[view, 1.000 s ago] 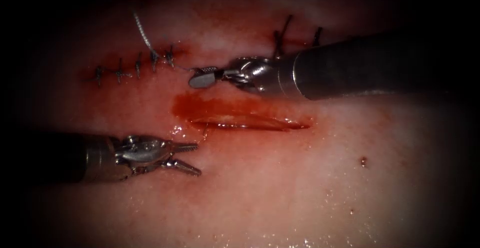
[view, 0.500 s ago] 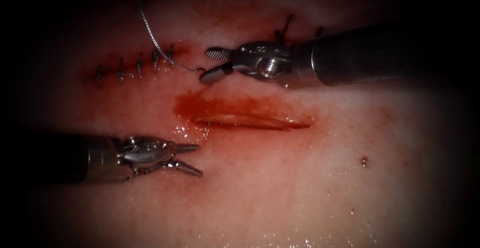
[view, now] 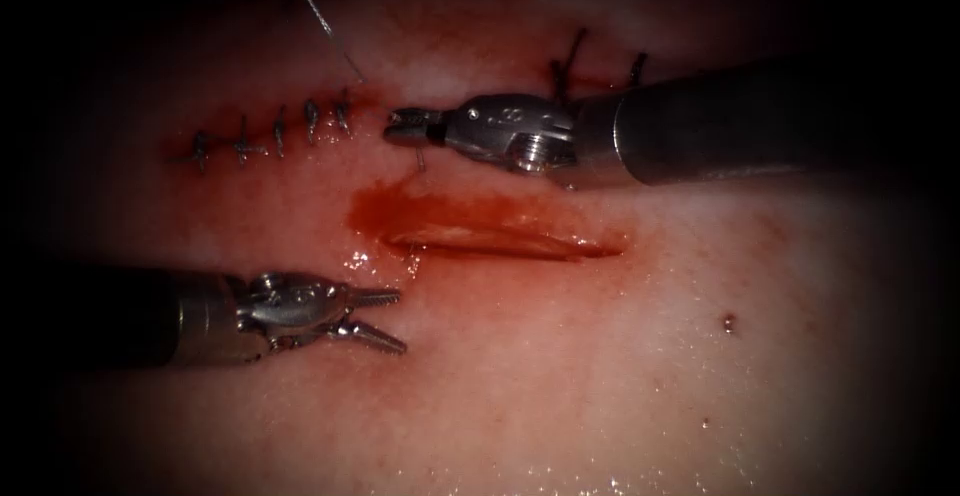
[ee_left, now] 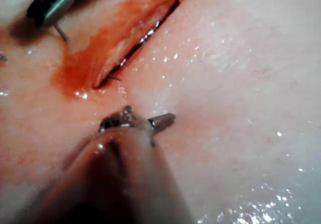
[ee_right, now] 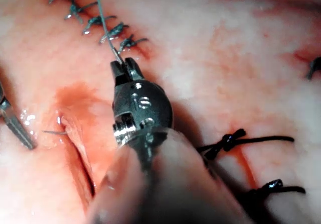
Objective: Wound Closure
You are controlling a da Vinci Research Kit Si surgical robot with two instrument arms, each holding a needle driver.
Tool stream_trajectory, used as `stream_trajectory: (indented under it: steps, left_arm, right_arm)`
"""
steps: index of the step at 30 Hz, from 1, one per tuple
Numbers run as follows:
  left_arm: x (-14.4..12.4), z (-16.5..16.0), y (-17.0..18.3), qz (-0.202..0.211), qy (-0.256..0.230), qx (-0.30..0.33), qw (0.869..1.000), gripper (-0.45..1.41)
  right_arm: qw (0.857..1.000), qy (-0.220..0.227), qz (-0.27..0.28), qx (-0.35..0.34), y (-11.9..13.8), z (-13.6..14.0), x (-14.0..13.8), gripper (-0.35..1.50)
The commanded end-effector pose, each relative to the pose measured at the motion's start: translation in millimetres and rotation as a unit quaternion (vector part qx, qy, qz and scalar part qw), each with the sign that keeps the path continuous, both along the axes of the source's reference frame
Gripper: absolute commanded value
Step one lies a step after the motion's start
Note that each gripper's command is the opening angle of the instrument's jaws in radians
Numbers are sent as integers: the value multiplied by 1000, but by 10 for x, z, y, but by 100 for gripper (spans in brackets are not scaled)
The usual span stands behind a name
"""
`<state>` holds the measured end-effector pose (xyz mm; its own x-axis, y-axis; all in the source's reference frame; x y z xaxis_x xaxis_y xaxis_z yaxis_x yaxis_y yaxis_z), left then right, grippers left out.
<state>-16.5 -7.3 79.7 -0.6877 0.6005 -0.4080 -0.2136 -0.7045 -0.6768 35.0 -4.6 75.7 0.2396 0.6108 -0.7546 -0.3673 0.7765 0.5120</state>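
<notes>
Nearest, the left pincer (view: 378, 316) lies low over the tissue (view: 560, 376) below the cut's left end, its shaft coming in level from the left, its jaws spread apart and holding nothing. The tissue here is pale pink and glistening wet.

Just beyond runs the cut (view: 500, 244), a narrow open slit lying crosswise, with red fluid (view: 385, 208) pooled around its left end. The needle's tip pokes out of the cut's left end.

Farther back, the right pincer (view: 400, 124) reaches in from the right above the cut, its wrist held nearly level, jaws closed on the needle's tail end. From the jaws the thread rises in a taut, straight line up and to the left. A short stub (view: 420, 158) hangs down from the jaws toward the tissue; it is part of the needle.

Left of that pincer sits a row of dark stitches (view: 275, 134); behind its shaft, further dark stitches (view: 570, 61) stand.
</notes>
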Motion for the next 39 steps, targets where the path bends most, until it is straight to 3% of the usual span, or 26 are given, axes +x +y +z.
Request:
stream_trajectory:
  steps: [1, 7, 10, 13, 18, 22, 25, 26, 27, 28, 29, 31, 36, 39]
  left_arm:
    - [-4, 4, -9, 1, -1, 2, 1000, 59]
    - [0, 4, -9, 4, -3, 3, 1000, 59]
    - [1, 3, -9, 5, -3, 3, 1000, 61]
    - [2, 3, -9, 6, -4, 3, 1000, 61]
    - [3, 3, -9, 6, -4, 3, 1000, 61]
    - [3, 3, -9, 6, -5, 3, 1000, 61]
    - [3, 0, -5, 7, -6, 5, 1000, 61]
    - [3, 0, -4, 5, -4, 3, 1000, 61]
    - [4, -2, -3, 2, -1, -2, 1000, 61]
    - [5, -2, -3, 0, 3, -2, 1000, 61]
    - [5, -2, -3, 0, 3, -2, 1000, 61]
    - [8, -3, 3, 10, -10, -38, 999, 62]
    - [-2, 0, 21, 26, -63, -128, 989, 47]
    - [-9, 3, 21, 34, -100, -200, 974, 29]
  right_arm:
    - [1000, 5, -3, 23, -11, 9, 8, -35]
    - [990, 38, 18, 138, -26, 20, 8, -35]
    - [974, 60, 35, 215, -36, 25, 4, -35]
    - [964, 41, 35, 262, -47, 26, -2, -35]
    - [951, 34, 40, 304, -58, 22, -7, -35]
    - [940, 48, 6, 337, -70, 16, -2, -35]
    - [942, 48, 26, 330, -67, 15, 0, -35]
    - [943, 51, 33, 328, -65, 16, -1, -1]
    - [944, 57, 47, 322, -58, 19, -4, 51]
    - [945, 59, 58, 318, -53, 21, -7, 79]
    - [945, 59, 58, 318, -53, 21, -7, 79]
    - [949, 52, 85, 298, -34, 25, -25, 111]
    - [956, 58, 98, 271, -10, 25, -60, 113]
    - [959, 61, 106, 256, -3, 22, -77, 105]
